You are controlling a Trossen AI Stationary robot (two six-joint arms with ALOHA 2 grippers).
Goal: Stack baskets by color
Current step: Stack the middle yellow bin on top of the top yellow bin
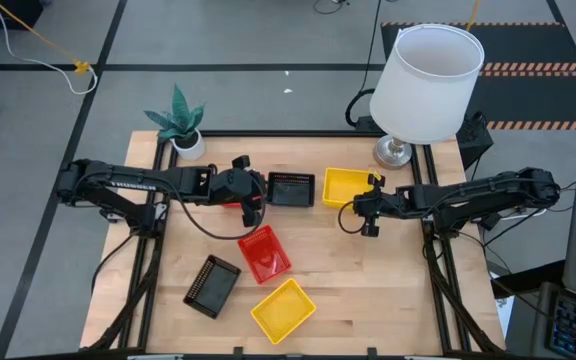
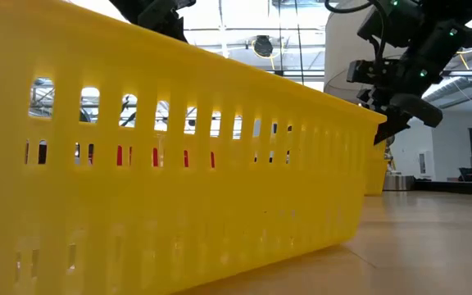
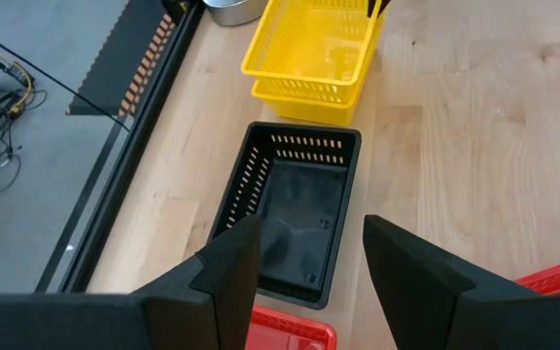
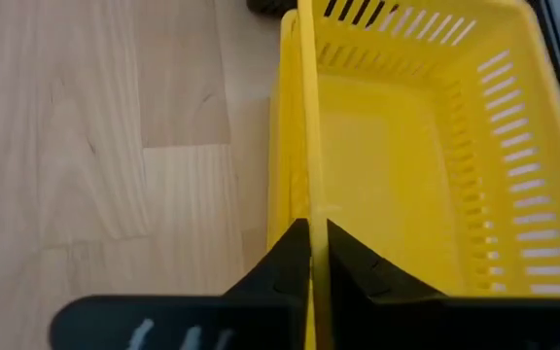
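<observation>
Two tools: right tool (image 4: 309,238) pinching yellow basket (image 4: 406,146) wall

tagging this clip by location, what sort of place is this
Likely a robotics lab or workshop: two arms mounted on a framed wooden table, bare grey floor with loose cables and hazard-striped matting, and monitors in the open hall behind.

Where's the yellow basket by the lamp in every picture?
High view: yellow basket, back middle, by the lamp.
Low view: yellow basket, far-right sliver.
Left wrist view: yellow basket past the black basket.
Right wrist view: yellow basket fills the right half.
Shared landmark: right tool pinching its wall.
</observation>
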